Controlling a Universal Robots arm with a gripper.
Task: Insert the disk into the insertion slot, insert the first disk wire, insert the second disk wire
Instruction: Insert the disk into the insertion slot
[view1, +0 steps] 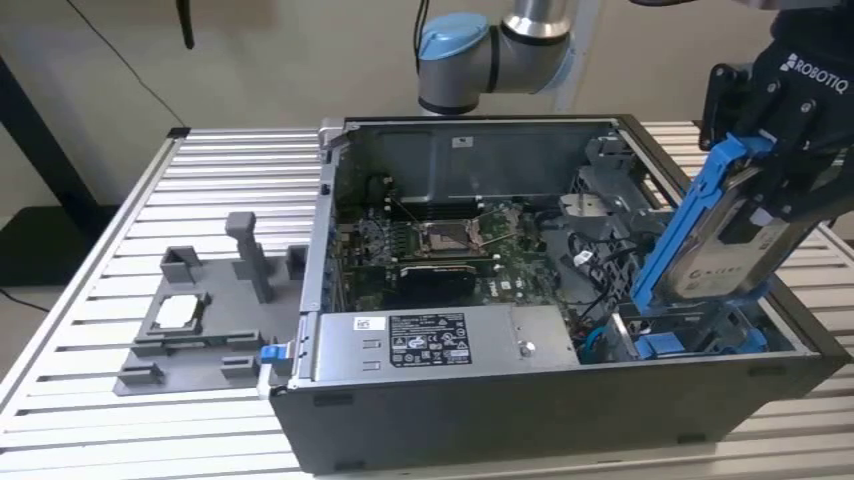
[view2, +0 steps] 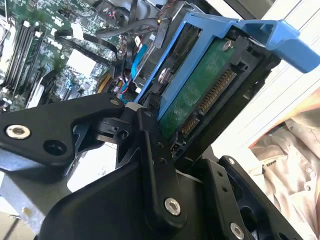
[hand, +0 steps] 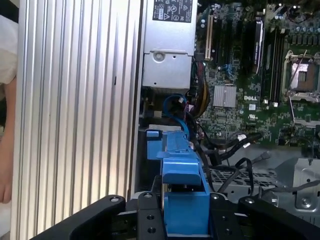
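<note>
1. Exterior view, on its left: a light grey fixture (view1: 200, 325) with upright posts is lying on the slatted bench (view1: 80, 300), just beside the open computer case (view1: 534, 420).
2. Toward the middle, the case is showing a power supply box (view1: 427, 340) along its near wall, with the motherboard (view1: 441, 240) lying behind it.
3. Further toward the exterior view's right, dark cables (view1: 594, 265) are lying loose inside the case, near the insertion slot (view1: 687, 340). The slot, a dark metal bay with blue tabs, is sitting in the case's near corner and is not yet holding the disk.
4. Above that slot, the disk (view1: 727, 250) in its blue carrier is hanging tilted, with its lower end close over the bay; whether it is touching cannot be told.
5. Furthest right, the pincer (view1: 781, 190) is clamping the disk from both sides, closed down to the disk's thickness.
6. In the second wrist view, a black finger (view2: 150, 145) is pressing against the disk (view2: 195, 95), whose green circuit board and connector are facing the camera.
7. In the first wrist view, the pincer (hand: 182, 212) is gripping the blue carrier above the open case.
</note>
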